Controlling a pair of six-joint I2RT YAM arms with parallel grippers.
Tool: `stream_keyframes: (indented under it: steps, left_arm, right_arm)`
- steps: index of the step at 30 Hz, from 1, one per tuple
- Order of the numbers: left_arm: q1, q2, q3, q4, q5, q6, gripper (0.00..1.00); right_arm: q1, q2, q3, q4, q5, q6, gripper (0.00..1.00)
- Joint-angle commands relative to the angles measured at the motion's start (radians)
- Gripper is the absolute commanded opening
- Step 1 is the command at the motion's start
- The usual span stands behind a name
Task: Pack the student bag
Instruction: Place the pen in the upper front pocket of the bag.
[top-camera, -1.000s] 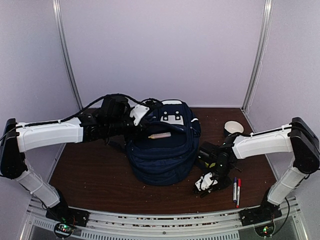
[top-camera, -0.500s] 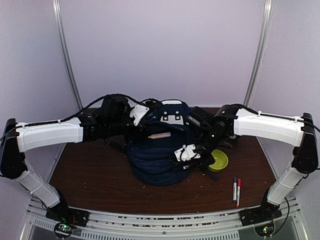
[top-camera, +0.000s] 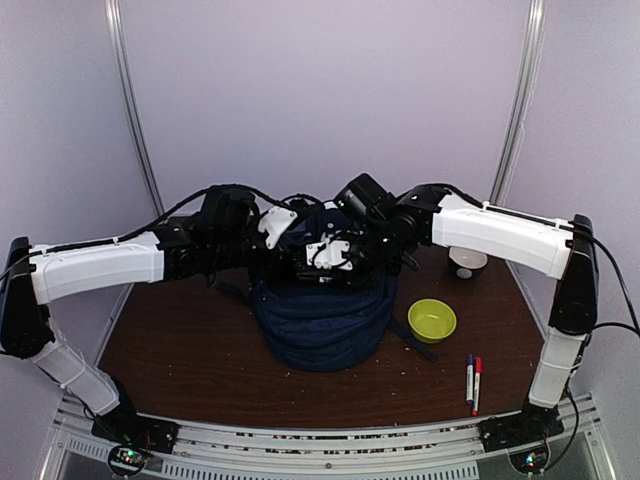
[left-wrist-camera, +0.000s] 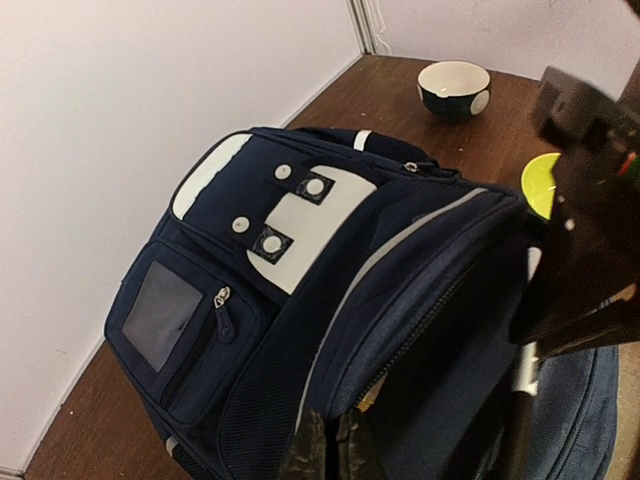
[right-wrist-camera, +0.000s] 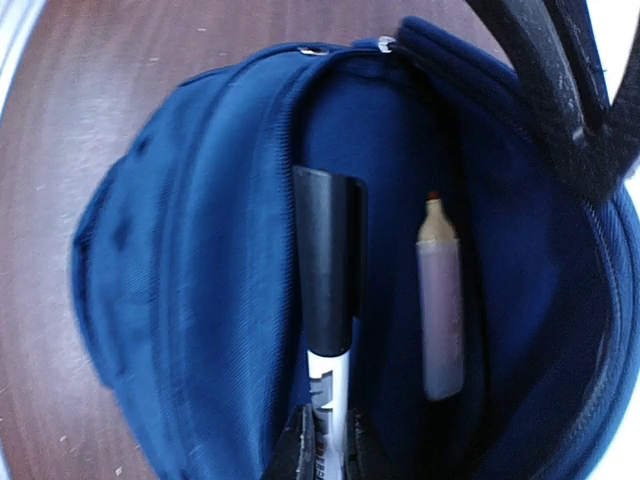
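Marker (right-wrist-camera: 328, 260) clamped in my right pincer (right-wrist-camera: 325, 445) points 12 o'clock into the student bag (right-wrist-camera: 190, 260); left pincer (left-wrist-camera: 325, 450) pinches its rim.

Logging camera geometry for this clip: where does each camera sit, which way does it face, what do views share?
Top external: above and behind the bases, facing down at the brown wooden table; left arm and right arm show.
Left wrist: beside the large navy-blue fabric backpack, facing its white-patched front; left gripper pinches its opening's edge.
Right wrist: above the opening, looking straight in; right gripper holds a black-capped white marker.
Shared: all see the backpack; top and left wrist show the lime-green bowl.
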Motion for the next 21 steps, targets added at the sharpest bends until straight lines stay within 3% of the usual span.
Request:
stream_keyframes:
  steps: [1,5,9,21]
  left_arm:
    - [0.022,-0.045,0.05,0.068,-0.009,-0.023,0.0]
    - [0.021,-0.055,0.042,0.082,-0.002,-0.028,0.0]
    - [0.022,-0.056,0.04,0.084,-0.006,-0.028,0.0]
    - [0.022,-0.054,0.021,0.1,-0.008,-0.031,0.0]
  right_arm:
    - [0.003,0.029,0.018,0.14,0.08,0.053,0.07]
    - [0.01,0.047,-0.022,0.229,0.187,0.028,0.11]
    - [0.01,0.052,-0.063,0.293,0.25,0.025,0.24]
    - [0.01,-0.082,-0.137,0.173,0.11,0.061,0.31]
